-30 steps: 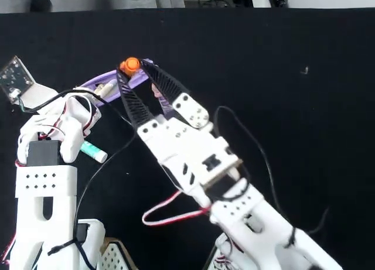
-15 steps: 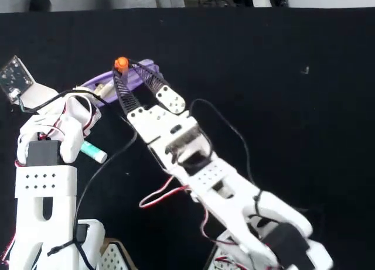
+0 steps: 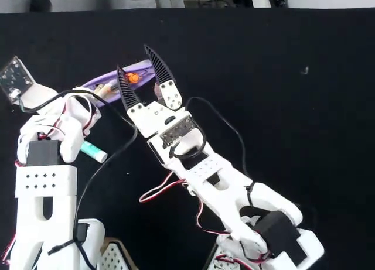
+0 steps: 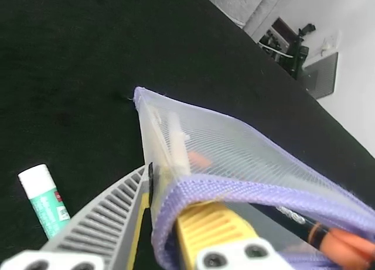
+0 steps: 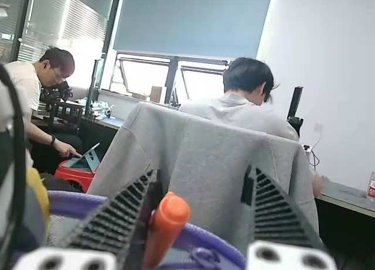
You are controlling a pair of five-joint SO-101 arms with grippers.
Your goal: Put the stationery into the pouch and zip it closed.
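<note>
A black counter [image 3: 281,77] fills the high view, with grey fabric along its far edge at the top of the frame. The purple mesh pouch [image 3: 108,81] lies in the upper left of that view, its mouth open.

The left arm stands at the left edge. In its wrist view the left pincer [image 4: 158,191] is clamped on the pouch's woven purple rim [image 4: 234,159], a grey ribbed finger on one side and a yellow one on the other.

The right arm stretches from the lower right up to the pouch. The right pincer [image 3: 132,58] is spread wide over the pouch's mouth. An orange-capped pen [image 3: 133,78] sticks up out of the pouch between the two fingers, close to one of them and well apart from the other [image 5: 167,217].

A white and green glue stick [image 3: 92,151] lies on the counter beside the left arm, outside the pouch.
</note>
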